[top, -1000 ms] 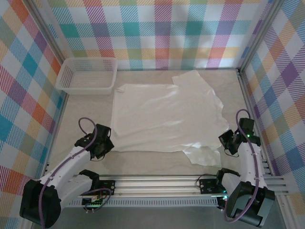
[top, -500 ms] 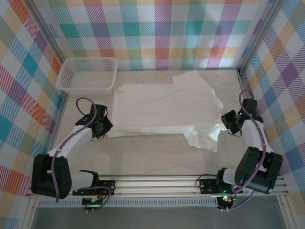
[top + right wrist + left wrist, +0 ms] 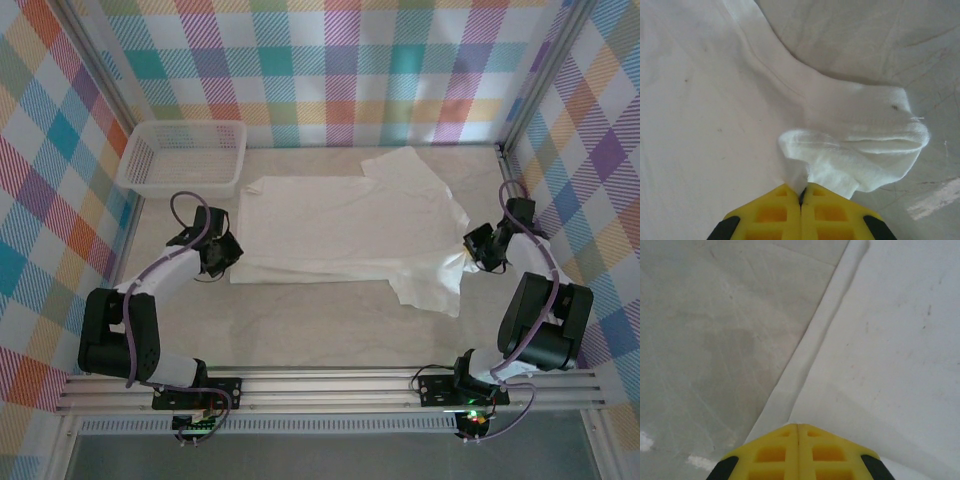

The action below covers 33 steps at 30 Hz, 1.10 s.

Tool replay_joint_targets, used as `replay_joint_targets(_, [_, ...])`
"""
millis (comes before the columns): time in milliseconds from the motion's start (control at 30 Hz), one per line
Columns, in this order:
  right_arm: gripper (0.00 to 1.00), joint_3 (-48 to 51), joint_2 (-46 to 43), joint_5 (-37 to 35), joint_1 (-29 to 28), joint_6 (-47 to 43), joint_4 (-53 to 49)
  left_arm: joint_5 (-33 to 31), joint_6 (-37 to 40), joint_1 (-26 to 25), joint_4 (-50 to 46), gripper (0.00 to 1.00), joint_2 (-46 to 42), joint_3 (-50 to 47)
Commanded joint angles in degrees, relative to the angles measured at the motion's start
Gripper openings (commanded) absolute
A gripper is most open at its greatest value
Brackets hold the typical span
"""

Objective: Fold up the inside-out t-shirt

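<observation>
Item: t-shirt (image 3: 340, 225), plain white, thin, faintly shiny, no print. It lies mostly flat across the middle of the table (image 3: 320, 335), reaching from the left gripper to the right gripper. The main panel is smooth with shallow creases. Its near edge runs nearly straight from the left corner toward the right, where a loose flap extends toward the near side. One sleeve (image 3: 400, 165) juts out at the far right corner. In the left wrist view, a narrow doubled strip runs along the left border.

Left gripper (image 3: 226, 256): yellow fingers pressed together, clamped on the near-left corner of the fabric, which comes out directly at their tips.

Right gripper (image 3: 470, 243): fingers closed, pinching a bunched, rolled fold at the right edge of the garment.

White mesh basket (image 3: 183, 158): far-left corner of the table, close to the fabric's far-left corner but apart from it.
</observation>
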<state>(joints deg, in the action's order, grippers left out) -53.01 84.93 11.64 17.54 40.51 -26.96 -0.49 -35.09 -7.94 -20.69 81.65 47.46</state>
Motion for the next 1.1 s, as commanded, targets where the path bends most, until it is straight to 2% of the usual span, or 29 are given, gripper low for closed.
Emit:
replay_joint_targets(0, [0.0,-2.6,-0.7,-1.0,-0.2,1.0,2.0,-2.4,2.1,0.8,-1.0,0.0,-2.2,2.0])
replay_joint_targets(167, [0.0,-5.0,3.3,0.4,-0.2,1.4,2.6,-2.4,1.9,1.0,-1.6,0.0,1.5,3.3])
replay_joint_targets(367, [0.0,-6.2,10.9,0.6,-0.6,0.5,4.5,-1.5,2.6,0.9,2.5,0.01,8.4,4.1])
replay_joint_targets(400, [0.07,-7.3,12.9,1.9,-0.7,-0.3,3.8,-1.7,2.7,1.0,3.0,0.08,9.9,4.3])
replay_joint_targets(467, [0.31,-8.9,14.7,4.4,-0.7,-1.5,2.2,-1.7,2.8,1.0,3.6,0.24,11.4,4.4])
replay_joint_targets(500, [0.39,-9.0,14.0,3.8,-0.8,-1.4,0.9,-1.5,2.6,0.9,4.0,0.3,11.0,3.9])
replay_joint_targets(600, [0.51,-6.5,6.2,-1.4,-0.7,-1.5,-1.2,-2.6,2.6,0.9,4.2,0.37,4.9,2.2])
replay_joint_targets(700, [0.52,-0.6,-3.5,-5.0,-0.8,-1.3,-2.5,-4.0,3.4,0.9,2.1,0.41,-3.8,0.8])
replay_joint_targets(833, [0.52,9.4,-10.8,-5.3,-2.2,-1.1,-5.9,0.3,4.4,-2.0,2.3,0.43,-13.0,-1.3])
replay_joint_targets(933, [0.52,13.7,-11.7,-7.8,-6.0,-2.8,-5.8,2.8,5.8,-7.1,2.4,0.47,-15.9,-2.3])
replay_joint_targets(1067, [0.52,12.7,-5.4,-6.1,-9.5,-5.4,-6.6,1.8,7.1,-13.1,1.7,0.55,-15.9,-2.5])
